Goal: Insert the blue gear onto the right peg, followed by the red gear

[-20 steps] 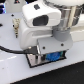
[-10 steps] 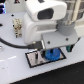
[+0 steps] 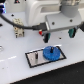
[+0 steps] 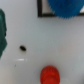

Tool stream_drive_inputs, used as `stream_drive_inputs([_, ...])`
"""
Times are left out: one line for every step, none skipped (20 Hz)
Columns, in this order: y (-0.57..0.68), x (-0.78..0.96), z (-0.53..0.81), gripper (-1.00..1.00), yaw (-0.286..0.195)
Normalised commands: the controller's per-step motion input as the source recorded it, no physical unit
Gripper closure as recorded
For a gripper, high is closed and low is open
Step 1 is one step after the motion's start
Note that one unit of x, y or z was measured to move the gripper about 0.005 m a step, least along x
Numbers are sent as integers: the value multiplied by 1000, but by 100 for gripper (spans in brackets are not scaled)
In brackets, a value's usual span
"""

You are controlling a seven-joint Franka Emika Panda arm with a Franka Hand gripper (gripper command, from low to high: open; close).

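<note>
Blue gear seated, red gear next

Blue plastic, the blue gear (image 3: 51, 53) lies flat on the grey plate (image 3: 34, 58) at the end toward the exterior view's right, over the right peg, whose dark tip shows through the gear's centre hole; one thin peg (image 3: 36, 53) stands bare beside it. The gripper (image 3: 58, 34) hangs above the plate, fingers spread and empty. In the wrist view the red gear (image 4: 50, 74) rests on the white bench, apart from the plate's edge. Next, judging by this: descend on the red gear and grasp it.

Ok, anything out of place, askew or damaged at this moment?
Nothing stands out. The blue gear lies flat at the exterior view's right end of the grey plate, and the red gear lies on the white table, apparently intact.
</note>
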Motion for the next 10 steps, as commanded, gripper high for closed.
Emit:
stream_drive_inputs([140, -789, -3, -100, 0])
stream_drive_inputs([89, -773, -34, -100, 0])
stream_drive_inputs([68, -752, -57, -100, 0])
stream_drive_inputs([45, -708, -167, -100, 0])
stream_drive_inputs([35, -688, -192, -100, 0])
stream_drive_inputs([22, -667, -200, -100, 0])
stream_drive_inputs([13, -634, -208, -100, 0])
stream_drive_inputs([13, -621, -228, -100, 0])
stream_drive_inputs([12, -615, -229, -100, 0])
stream_drive_inputs([5, -639, -230, -100, 0])
